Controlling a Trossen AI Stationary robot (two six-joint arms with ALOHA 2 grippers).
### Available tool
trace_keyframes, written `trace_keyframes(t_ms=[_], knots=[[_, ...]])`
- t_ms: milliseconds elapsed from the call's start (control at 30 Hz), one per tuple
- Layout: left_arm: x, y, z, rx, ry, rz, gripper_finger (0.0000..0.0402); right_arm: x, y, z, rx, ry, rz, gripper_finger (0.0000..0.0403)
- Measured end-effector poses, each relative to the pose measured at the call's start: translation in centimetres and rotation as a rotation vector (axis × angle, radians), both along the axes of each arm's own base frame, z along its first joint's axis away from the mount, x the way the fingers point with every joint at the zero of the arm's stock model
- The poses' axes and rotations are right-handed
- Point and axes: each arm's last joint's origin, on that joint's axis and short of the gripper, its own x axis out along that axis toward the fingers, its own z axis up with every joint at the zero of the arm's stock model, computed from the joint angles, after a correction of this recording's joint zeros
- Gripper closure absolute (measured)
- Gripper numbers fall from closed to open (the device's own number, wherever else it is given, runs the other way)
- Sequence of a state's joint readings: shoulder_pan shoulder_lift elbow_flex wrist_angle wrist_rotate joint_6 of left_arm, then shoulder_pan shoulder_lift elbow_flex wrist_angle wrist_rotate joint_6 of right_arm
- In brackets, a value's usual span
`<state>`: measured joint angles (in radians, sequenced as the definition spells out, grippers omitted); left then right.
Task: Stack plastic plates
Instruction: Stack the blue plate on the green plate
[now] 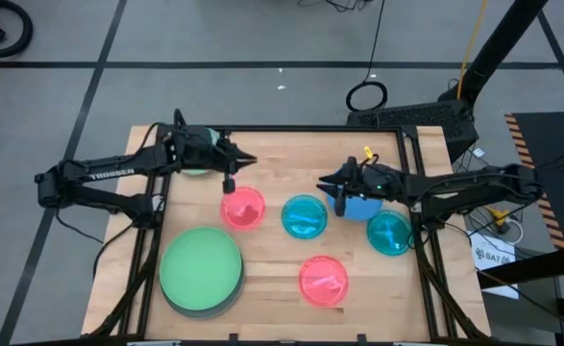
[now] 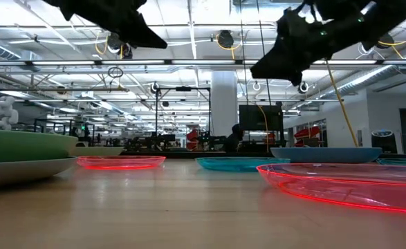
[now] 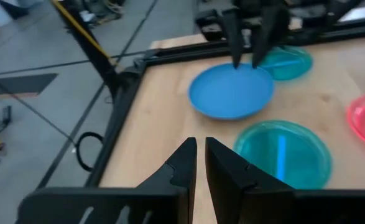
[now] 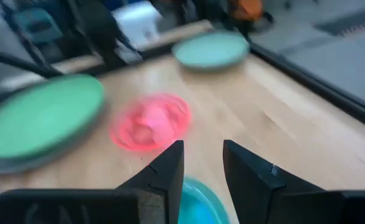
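Note:
My left gripper hovers shut over the far left of the table, just right of the mid-size pale green plate, holding nothing. My right gripper hangs open above the left rim of the blue plate, touching nothing; the left wrist view shows its fingers over that plate. The large green plate lies on the grey plate at the near left. Two pink plates and two teal plates lie flat on the wood.
A black frame rail runs around the wooden tabletop. Bare wood lies between the pink and teal plates near the middle and along the near edge. Cables and a stand sit on the floor beyond the far edge.

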<state>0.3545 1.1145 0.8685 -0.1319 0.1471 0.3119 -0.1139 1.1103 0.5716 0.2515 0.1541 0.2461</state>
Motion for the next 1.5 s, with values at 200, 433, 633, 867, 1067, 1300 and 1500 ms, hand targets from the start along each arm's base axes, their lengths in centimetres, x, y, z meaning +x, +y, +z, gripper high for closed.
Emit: trace_keyframes(t_ms=[200, 433, 633, 867, 1067, 1300, 1500], knots=[[-0.5, 1.2, -0.1, -0.036, 0.005, 0.080, 0.0360, 0.7, -0.1, 0.5, 0.041, 0.173, -0.017, 0.0298], [-0.8, 1.4, -0.5, -0.107, 0.035, 0.125, 0.0360, 0.5, 0.0, -0.2, 0.228, 0.239, -0.117, 0.0298], [-0.8, 1.4, -0.5, -0.101, 0.037, 0.122, 0.0360, 1.5, 1.4, -0.4, 0.283, 0.190, -0.088, 0.0298], [-0.8, 1.4, -0.6, -0.125, 0.036, 0.131, 0.0360, 3.2, 2.2, -1.6, 0.281, 0.264, -0.066, 0.0298], [-0.8, 1.2, -0.8, -0.149, 0.052, 0.133, 0.0360, 4.3, 2.7, -2.4, 0.237, 0.520, -0.054, 0.0298], [-0.8, 0.7, -1.1, -0.177, 0.091, 0.125, 0.0360, 4.6, 2.7, -2.3, 0.184, 0.713, -0.022, 0.0298], [-0.7, 0.2, -1.2, -0.184, 0.099, 0.109, 0.0360, 4.1, 2.7, -2.4, 0.165, 0.771, -0.009, 0.0298]])
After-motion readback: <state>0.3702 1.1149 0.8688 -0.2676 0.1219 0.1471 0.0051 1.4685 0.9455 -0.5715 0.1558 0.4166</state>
